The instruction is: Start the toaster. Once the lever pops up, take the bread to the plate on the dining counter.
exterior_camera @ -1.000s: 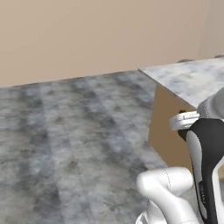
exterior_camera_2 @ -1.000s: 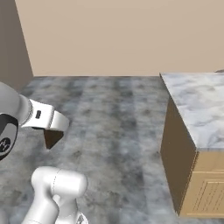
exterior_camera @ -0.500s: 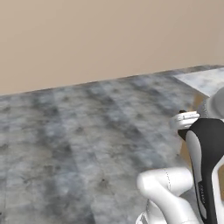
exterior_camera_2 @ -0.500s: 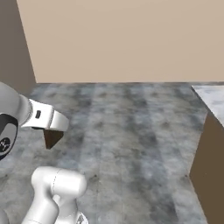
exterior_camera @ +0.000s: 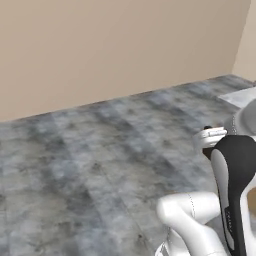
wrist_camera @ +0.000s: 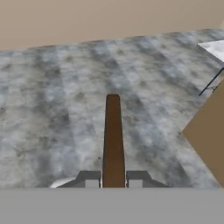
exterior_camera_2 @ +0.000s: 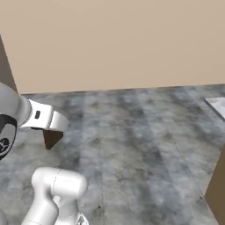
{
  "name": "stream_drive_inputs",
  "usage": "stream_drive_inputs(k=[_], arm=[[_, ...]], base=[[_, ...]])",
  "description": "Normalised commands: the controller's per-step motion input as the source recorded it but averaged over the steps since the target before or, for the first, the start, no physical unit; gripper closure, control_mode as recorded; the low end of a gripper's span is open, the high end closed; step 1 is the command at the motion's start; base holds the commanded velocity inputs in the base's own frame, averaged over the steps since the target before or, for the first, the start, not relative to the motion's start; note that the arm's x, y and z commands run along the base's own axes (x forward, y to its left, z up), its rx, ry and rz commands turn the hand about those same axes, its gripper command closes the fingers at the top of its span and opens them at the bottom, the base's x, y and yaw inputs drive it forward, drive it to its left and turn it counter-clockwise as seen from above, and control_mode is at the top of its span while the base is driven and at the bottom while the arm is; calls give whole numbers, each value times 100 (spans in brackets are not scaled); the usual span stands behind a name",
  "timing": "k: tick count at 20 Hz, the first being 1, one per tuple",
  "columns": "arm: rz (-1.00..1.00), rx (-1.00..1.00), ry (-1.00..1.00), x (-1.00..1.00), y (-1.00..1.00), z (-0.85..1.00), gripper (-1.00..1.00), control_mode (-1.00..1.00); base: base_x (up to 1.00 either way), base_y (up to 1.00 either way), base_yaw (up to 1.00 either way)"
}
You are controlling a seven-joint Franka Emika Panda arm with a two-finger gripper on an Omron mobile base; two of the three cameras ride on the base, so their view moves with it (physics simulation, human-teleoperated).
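Your gripper (wrist_camera: 113, 179) is pinching the bread (wrist_camera: 113, 140), jaws pressed against its two flat faces. In the hand view you see the slice edge-on, a thin dark brown strip running straight out from between the fingertips (wrist_camera: 90, 178). In the right base view the bread (exterior_camera_2: 52, 138) hangs below the gripper (exterior_camera_2: 53, 132), clear of the floor (exterior_camera_2: 132, 145). Beyond the jaws lies grey mottled floor, then a beige wall (exterior_camera_2: 114, 39). Off to the jaws' right in the hand view stands a counter (wrist_camera: 211, 133): tan side, with a corner of pale marble top.
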Motion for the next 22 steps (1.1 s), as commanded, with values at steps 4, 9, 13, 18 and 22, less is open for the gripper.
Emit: stream_drive_inputs(k=[4, 9, 13, 18, 22], arm=[[0, 0, 0, 0, 0, 0, 100, 100], [0, 0, 0, 0, 0, 0, 100, 100], [0, 0, 0, 0, 0, 0, 100, 100], [0, 0, 0, 0, 0, 0, 100, 100], [0, 0, 0, 0, 0, 0, 100, 100]], base=[[90, 48, -28], [90, 47, -27], [88, 49, -27], [84, 46, -29], [74, 37, -39]])
